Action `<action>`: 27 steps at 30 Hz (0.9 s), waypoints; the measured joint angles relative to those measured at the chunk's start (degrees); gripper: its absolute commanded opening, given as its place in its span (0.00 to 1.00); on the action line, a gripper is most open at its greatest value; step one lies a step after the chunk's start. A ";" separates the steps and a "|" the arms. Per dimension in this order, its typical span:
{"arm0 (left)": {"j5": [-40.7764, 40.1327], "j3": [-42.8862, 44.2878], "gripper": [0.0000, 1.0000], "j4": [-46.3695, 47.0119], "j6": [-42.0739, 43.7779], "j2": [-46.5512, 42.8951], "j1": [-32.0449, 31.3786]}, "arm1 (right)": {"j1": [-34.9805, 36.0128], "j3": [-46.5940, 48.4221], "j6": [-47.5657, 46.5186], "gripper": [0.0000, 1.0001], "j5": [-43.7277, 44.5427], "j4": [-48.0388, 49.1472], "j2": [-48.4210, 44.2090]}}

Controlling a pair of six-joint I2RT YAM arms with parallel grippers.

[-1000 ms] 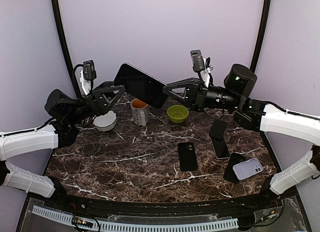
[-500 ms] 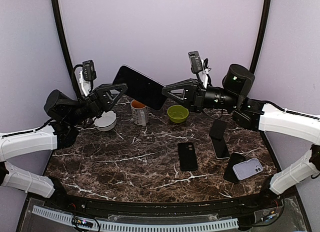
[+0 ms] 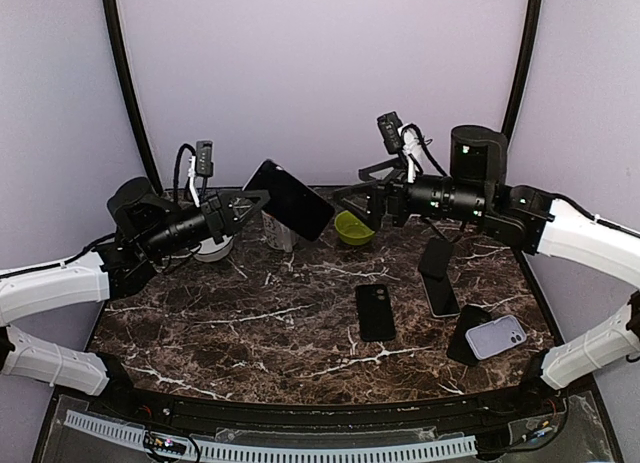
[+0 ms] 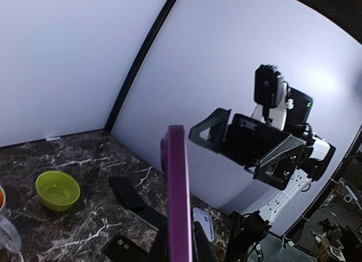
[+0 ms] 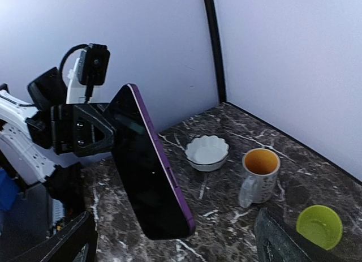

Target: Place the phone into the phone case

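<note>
The phone, dark-screened with a purple frame, hangs tilted in the air above the back of the table. My left gripper is shut on its left end; in the left wrist view the phone stands edge-on between the fingers. My right gripper is open just right of the phone and apart from it; its fingers frame the phone in the right wrist view. A lilac phone case lies at the front right, partly on a black slab. A black case lies mid-table.
A green bowl, a mug and a white scalloped bowl stand at the back under the phone. Two more dark phones lie right of centre. Purple walls with black posts close in the back.
My left gripper has shut on the phone. My right gripper has let go, opened wide and drawn back to the right. The phone has shifted down and slightly right with the left arm.
</note>
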 measured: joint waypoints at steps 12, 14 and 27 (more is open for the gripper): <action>-13.46 4.42 0.00 -20.35 5.05 1.31 -2.64 | 2.91 6.97 -8.83 0.99 19.08 -9.29 5.42; -14.58 5.14 0.00 -21.92 5.62 1.95 -3.19 | 4.46 8.81 -9.84 0.98 20.55 -9.44 8.33; -17.49 6.84 0.00 -25.75 7.26 2.49 -3.52 | 10.99 14.99 -13.97 0.98 23.37 -7.98 19.91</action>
